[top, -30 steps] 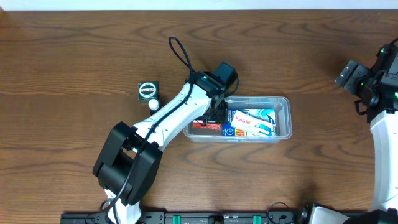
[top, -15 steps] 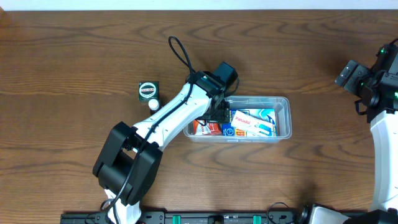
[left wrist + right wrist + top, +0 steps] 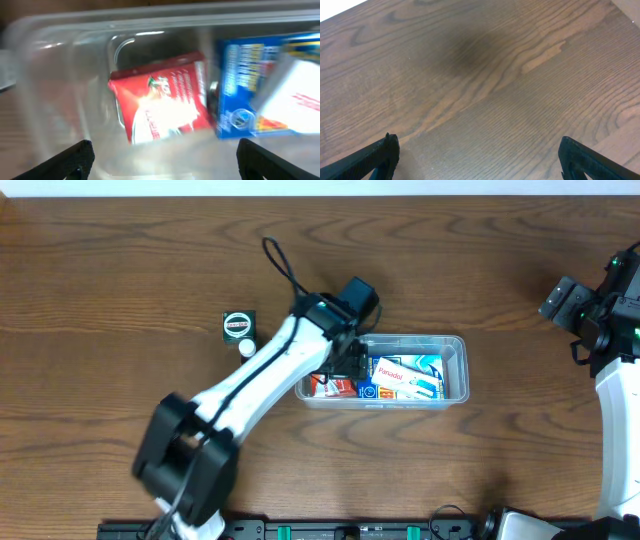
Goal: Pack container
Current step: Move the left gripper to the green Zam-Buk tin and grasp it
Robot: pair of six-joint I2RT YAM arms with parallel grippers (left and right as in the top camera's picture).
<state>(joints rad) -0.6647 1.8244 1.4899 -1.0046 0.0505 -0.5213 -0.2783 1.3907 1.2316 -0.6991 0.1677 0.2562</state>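
The clear plastic container stands mid-table. Inside it lie a red box at the left end and blue and white boxes beside it. My left gripper hangs over the container's left end, open and empty. In the left wrist view its gripper is spread wide above the red box, with the blue box to the right and the container wall around them. My right gripper is at the far right, open over bare wood, and the right wrist view shows nothing between its fingers.
A small black box with a round green-white label and a small white cap sit on the table left of the container. The left arm's cable loops toward the back.
The red box has tilted and settled in the container's left end, free of the left gripper. The left arm's base and elbow have shifted left. The right arm has not moved.
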